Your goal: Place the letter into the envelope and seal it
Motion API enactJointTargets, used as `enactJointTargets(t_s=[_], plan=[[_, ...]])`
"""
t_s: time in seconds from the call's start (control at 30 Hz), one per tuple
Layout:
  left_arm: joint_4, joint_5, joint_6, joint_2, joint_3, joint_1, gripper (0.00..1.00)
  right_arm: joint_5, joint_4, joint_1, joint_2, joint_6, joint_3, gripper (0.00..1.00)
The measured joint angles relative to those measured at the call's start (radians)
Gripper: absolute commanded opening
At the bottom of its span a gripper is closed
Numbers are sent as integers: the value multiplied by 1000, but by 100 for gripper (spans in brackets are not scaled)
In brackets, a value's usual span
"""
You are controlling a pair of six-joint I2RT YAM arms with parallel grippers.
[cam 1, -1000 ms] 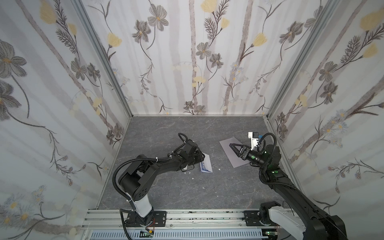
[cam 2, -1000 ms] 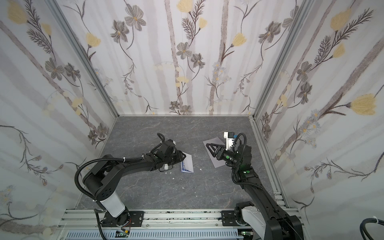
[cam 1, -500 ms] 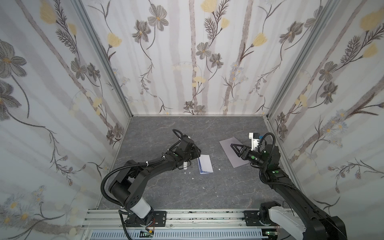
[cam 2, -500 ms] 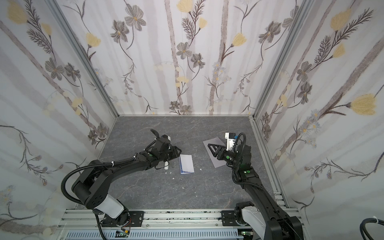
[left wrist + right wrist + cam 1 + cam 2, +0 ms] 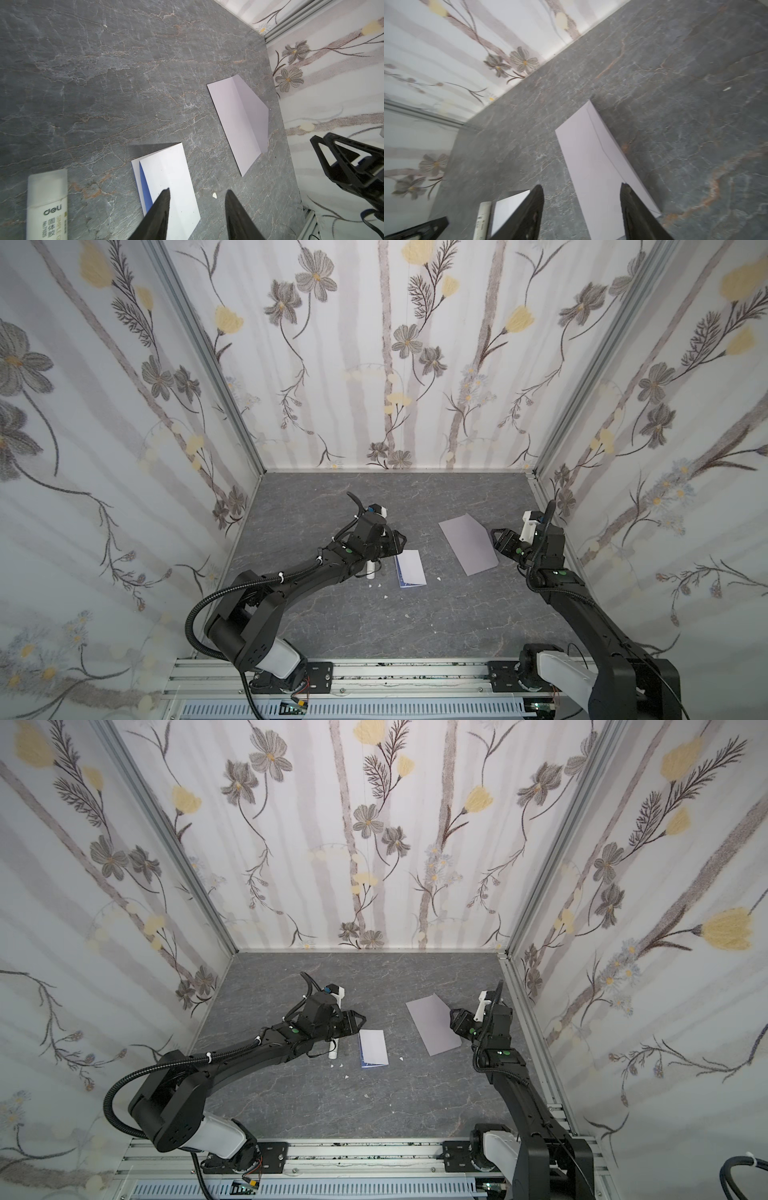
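Note:
The letter (image 5: 410,573) (image 5: 373,1047) lies folded on the grey table, white with a blue strip showing along one edge (image 5: 145,187). The lavender envelope (image 5: 467,543) (image 5: 432,1024) (image 5: 239,124) lies flat to its right, its flap folded out toward the right wall. My left gripper (image 5: 401,541) (image 5: 197,190) hovers open well above the letter's far end, with nothing between its fingers. At the envelope's right edge my right gripper (image 5: 494,537) (image 5: 581,186) is open and empty, with the envelope (image 5: 593,166) below it.
A white glue stick (image 5: 370,568) (image 5: 47,203) lies on the table beside the letter, partly under my left arm. Small white scraps (image 5: 378,585) are scattered near the letter. The right wall's metal rail (image 5: 552,522) runs close behind my right wrist.
My left gripper has lifted off the letter, leaving it flat. My right gripper has moved right from over the envelope to its right edge, and its jaws have widened.

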Motion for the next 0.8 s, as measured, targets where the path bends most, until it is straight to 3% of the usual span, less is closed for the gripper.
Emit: enactJointTargets(t_s=[0.2, 0.6, 0.8], plan=[[-1, 41, 23, -1, 11, 0, 45, 97, -88, -1, 194, -86, 121, 58], [1, 75, 32, 1, 31, 33, 45, 103, -137, 39, 459, -176, 303, 56], [2, 96, 32, 14, 34, 53, 45, 115, -147, 66, 534, -185, 346, 42]])
